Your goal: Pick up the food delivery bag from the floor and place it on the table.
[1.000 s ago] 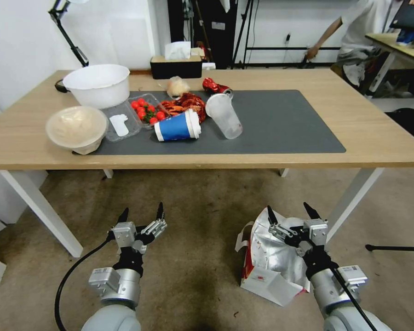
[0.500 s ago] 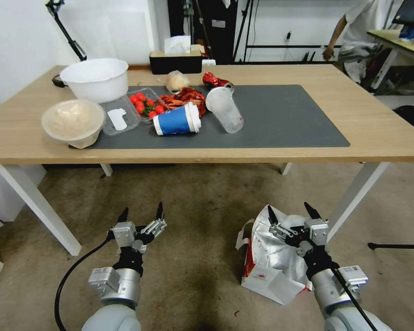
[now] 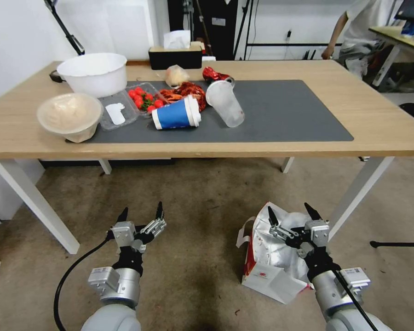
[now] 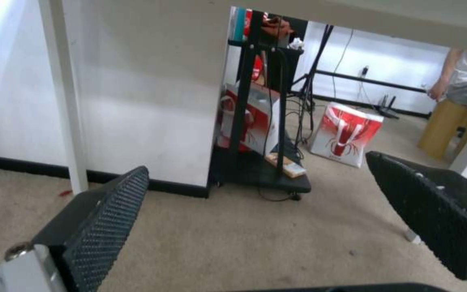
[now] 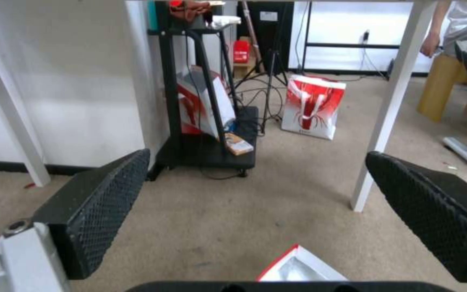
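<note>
A white paper food delivery bag with red sides and silver foil lining lies open on the brownish floor, directly beneath the right gripper; its 2 jaws are spread wide, holding nothing. The left gripper hovers well apart from the bag, jaws also spread and empty; beyond both jaws stands the light-wood table.

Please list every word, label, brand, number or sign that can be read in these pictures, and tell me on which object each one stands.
No text can be read.
Food delivery bag: round red logo, too small to read.
Blue paper cup on the table: no lettering visible.
Crushed red can: print unreadable.
Red-and-white bag on the floor: lobster-like picture, no legible words.
</note>
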Motion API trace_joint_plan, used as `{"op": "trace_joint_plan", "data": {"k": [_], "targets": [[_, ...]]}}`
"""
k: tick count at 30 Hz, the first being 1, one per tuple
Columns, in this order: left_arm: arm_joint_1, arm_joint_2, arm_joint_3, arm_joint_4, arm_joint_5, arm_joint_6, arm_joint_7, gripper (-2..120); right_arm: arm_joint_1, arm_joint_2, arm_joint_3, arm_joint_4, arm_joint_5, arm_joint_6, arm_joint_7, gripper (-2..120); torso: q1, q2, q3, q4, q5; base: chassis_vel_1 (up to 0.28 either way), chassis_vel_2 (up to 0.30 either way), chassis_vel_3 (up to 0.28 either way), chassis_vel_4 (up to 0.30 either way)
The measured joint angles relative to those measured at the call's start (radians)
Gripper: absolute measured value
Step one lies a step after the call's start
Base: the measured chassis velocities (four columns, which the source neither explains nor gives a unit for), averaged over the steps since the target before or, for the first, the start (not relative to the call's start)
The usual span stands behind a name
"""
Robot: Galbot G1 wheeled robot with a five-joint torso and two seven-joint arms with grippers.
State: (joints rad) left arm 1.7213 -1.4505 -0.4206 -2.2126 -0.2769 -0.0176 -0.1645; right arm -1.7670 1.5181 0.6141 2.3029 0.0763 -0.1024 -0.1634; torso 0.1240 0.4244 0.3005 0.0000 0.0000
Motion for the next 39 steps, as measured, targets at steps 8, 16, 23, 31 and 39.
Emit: {"op": "trace_joint_plan", "data": {"k": [8, 16, 23, 31, 39], "targets": [[-0.001, 0.0, 0.002, 0.001, 0.0, 0.0, 0.0, 100, 0.0, 0.001, 0.001, -0.001, -0.004, 0.0, 0.0, 100, -0.011, -0.031, -0.02, 0.0, 0.0, 0.0, 0.0, 0.0, 0.0], [-0.002, 0.0, 0.001, 0.0, 0.0, -0.001, -0.001, 100, -0.003, 0.004, 0.0, -0.003, -0.007, 0.001, 0.0, 100, -0.021, -0.063, -0.042, 0.0, 0.0, 0.0, 0.0, 0.0, 0.0], [-0.002, -0.001, 0.0, 0.001, -0.001, -0.002, -0.007, 100, -0.001, 0.004, 0.001, -0.008, -0.012, 0.003, -0.006, 100, -0.03, -0.091, -0.062, 0.0, 0.0, 0.0, 0.0, 0.0, 0.0], [-0.005, -0.002, 0.002, -0.004, -0.015, -0.001, -0.009, 100, 0.0, 0.001, 0.004, -0.008, -0.015, 0.004, -0.011, 100, -0.041, -0.124, -0.083, 0.0, -0.0001, 0.0, 0.0, 0.0, 0.0], [-0.003, -0.002, 0.001, -0.003, -0.015, -0.002, -0.01, 100, -0.001, 0.0, 0.006, -0.008, -0.015, 0.004, -0.011, 100, -0.048, -0.155, -0.107, 0.0, -0.0001, 0.0, 0.0, 0.0, 0.0]]}}
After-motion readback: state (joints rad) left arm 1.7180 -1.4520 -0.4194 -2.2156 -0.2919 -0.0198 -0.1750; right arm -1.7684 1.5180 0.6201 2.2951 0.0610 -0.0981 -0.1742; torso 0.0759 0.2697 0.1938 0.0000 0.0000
